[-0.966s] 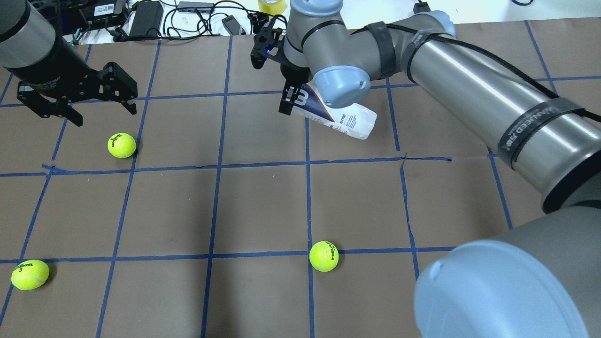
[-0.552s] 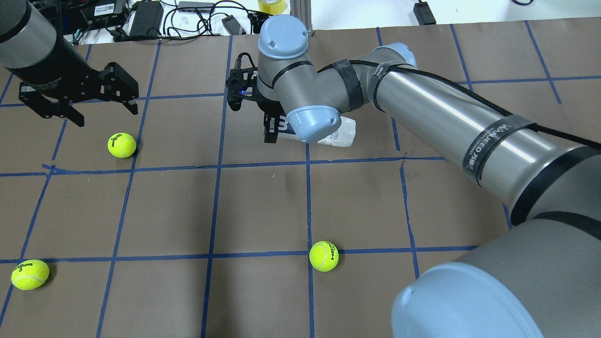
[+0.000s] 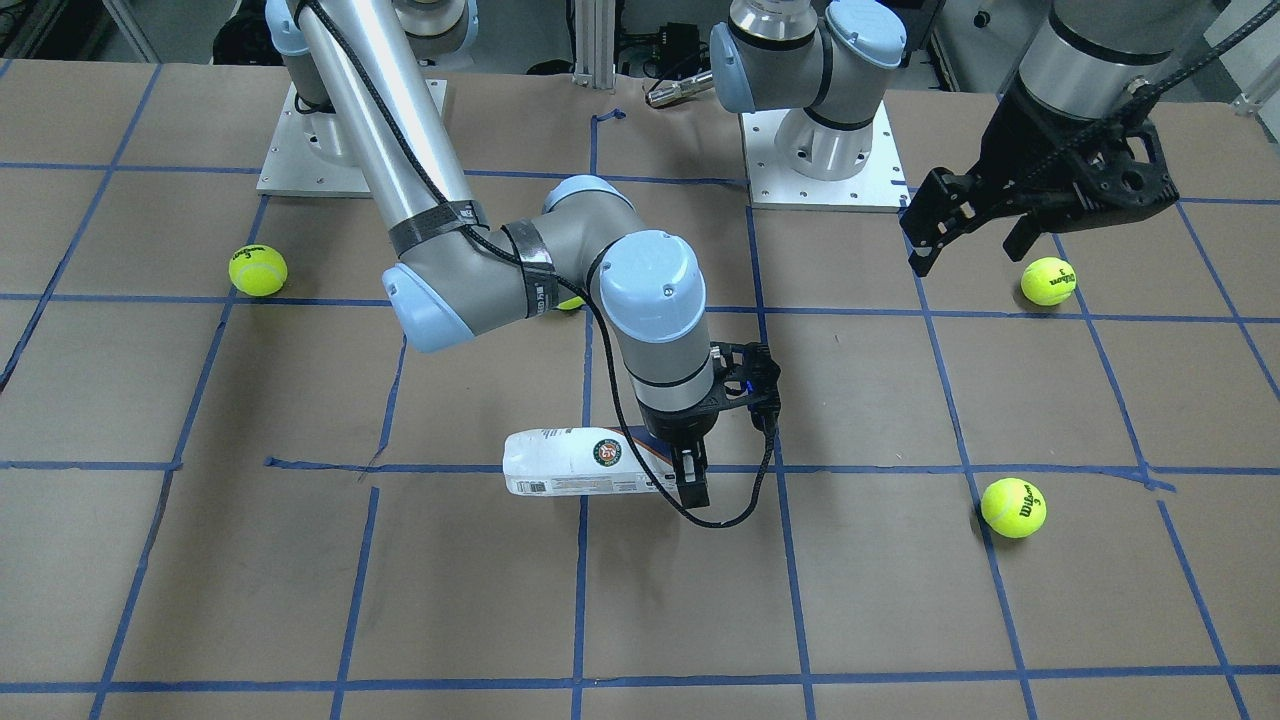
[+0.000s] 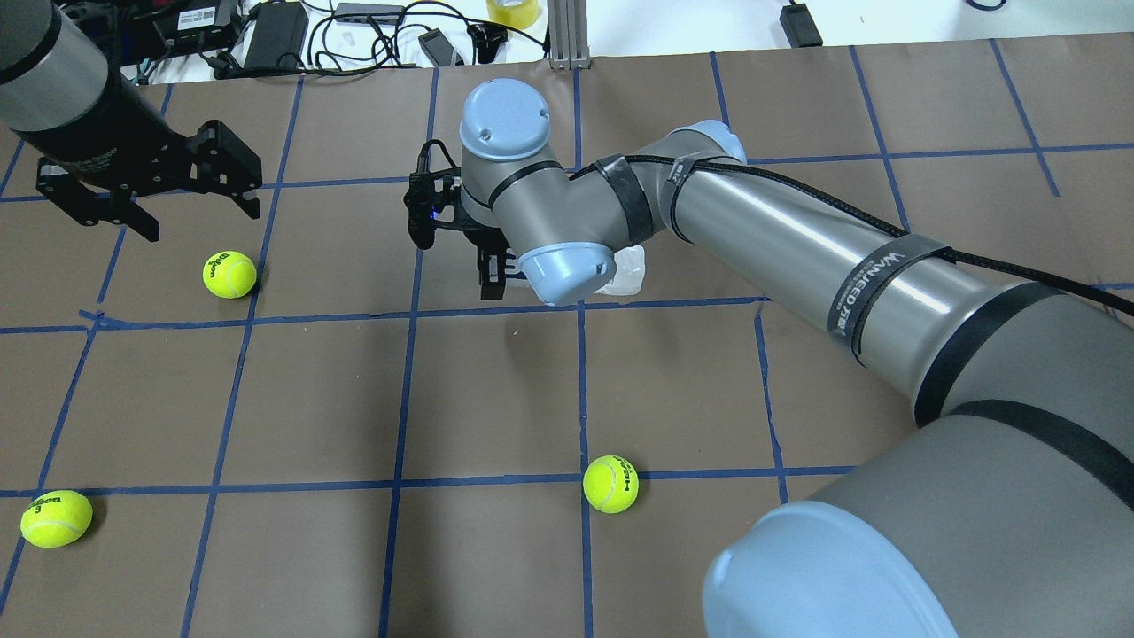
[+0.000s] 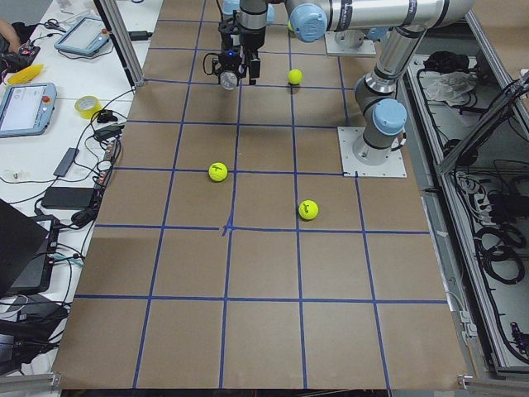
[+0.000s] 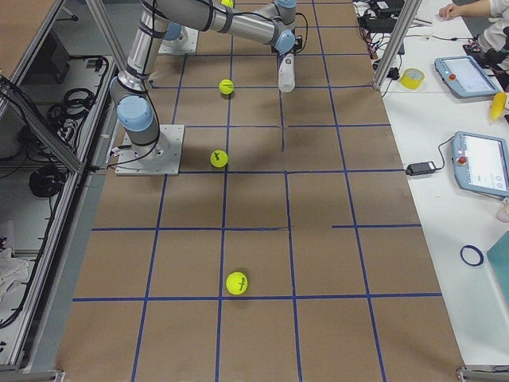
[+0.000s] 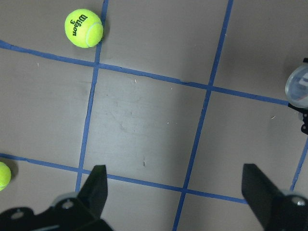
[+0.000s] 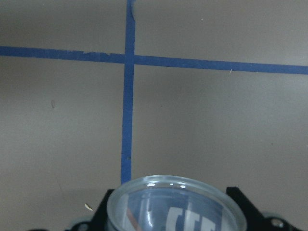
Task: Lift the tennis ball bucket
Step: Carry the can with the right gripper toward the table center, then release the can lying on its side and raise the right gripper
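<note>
The tennis ball bucket (image 3: 575, 462) is a white and navy can with a round emblem, lying level. My right gripper (image 3: 693, 480) is shut on its end near the rim. In the overhead view my wrist hides most of the can (image 4: 627, 270), with the right gripper (image 4: 492, 270) to its left. The clear rim (image 8: 173, 202) shows in the right wrist view. I cannot tell whether the can touches the table. My left gripper (image 4: 199, 213) is open and empty, hovering at the far left, away from the can.
Tennis balls lie on the brown gridded table: one under the left gripper (image 4: 229, 274), one at the near left (image 4: 56, 517), one at the near middle (image 4: 610, 483). Cables and power bricks (image 4: 275, 35) line the far edge.
My right arm has carried the can to the left and nearer to the robot, and the can has turned from slanted to level. The left arm has not moved.
</note>
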`<control>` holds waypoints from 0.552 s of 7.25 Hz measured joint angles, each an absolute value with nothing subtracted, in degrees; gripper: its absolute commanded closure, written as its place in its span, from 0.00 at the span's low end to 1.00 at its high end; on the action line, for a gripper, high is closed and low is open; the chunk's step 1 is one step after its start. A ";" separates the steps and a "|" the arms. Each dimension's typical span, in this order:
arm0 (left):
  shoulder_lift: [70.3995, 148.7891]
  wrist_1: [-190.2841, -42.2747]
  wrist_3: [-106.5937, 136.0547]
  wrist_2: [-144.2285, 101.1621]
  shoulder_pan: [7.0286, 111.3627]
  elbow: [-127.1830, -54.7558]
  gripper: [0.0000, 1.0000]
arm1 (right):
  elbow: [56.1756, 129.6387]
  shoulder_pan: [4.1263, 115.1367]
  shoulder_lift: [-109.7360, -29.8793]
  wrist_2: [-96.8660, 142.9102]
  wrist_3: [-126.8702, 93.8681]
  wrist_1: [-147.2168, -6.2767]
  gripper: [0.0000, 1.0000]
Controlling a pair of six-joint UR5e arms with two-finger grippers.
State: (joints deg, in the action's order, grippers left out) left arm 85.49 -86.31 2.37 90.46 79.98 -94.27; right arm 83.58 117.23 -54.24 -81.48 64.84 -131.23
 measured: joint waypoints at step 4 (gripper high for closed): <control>86.02 -86.80 2.29 90.98 79.86 -94.37 0.00 | 83.16 116.15 -53.49 -81.03 64.43 -133.92 0.00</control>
State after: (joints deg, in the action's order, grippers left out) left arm 86.02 -86.80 2.29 90.98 79.86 -94.37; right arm 83.16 116.15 -53.49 -81.03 64.43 -133.92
